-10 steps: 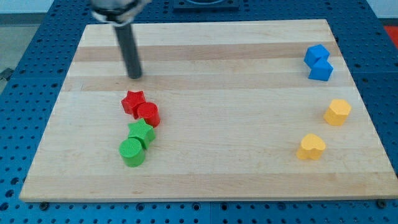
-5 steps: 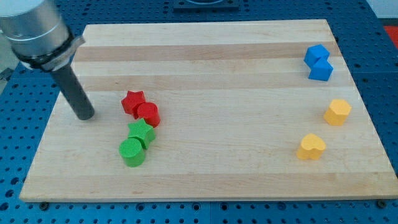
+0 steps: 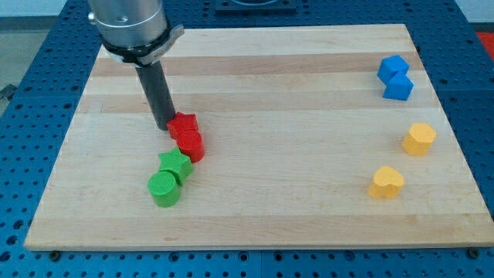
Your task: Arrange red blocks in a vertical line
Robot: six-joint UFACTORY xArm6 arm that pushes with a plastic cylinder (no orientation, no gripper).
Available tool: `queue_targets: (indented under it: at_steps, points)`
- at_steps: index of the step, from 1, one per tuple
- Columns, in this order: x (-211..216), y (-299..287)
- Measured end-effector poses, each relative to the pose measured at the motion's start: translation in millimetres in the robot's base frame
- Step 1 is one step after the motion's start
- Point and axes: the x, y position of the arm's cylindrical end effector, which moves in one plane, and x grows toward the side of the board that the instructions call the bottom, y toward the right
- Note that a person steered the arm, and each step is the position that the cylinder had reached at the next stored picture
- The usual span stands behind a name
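Note:
My tip (image 3: 165, 126) is down on the board, touching the left side of the red star block (image 3: 184, 123). The red cylinder (image 3: 191, 144) sits directly below the star and touches it, so the two reds stand one above the other, left of the board's middle. The rod rises from the tip toward the view's top left.
A green star (image 3: 175, 164) and a green cylinder (image 3: 164, 188) sit just below the reds, trailing down-left. Two blue blocks (image 3: 395, 77) are at the top right. A yellow block (image 3: 419, 139) and a yellow heart (image 3: 385, 183) sit at the right.
My tip swung from the far left to the red star's left side. The red star slid right and now sits above the red cylinder, which shifted slightly right.

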Motion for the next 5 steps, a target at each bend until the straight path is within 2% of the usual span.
queue_targets:
  at_steps: [2,3,4,5]
  points:
    - [-12.9,-0.3]
    - [-36.1,8.6]
    - [-51.7,49.2]
    - [-24.3,89.3]
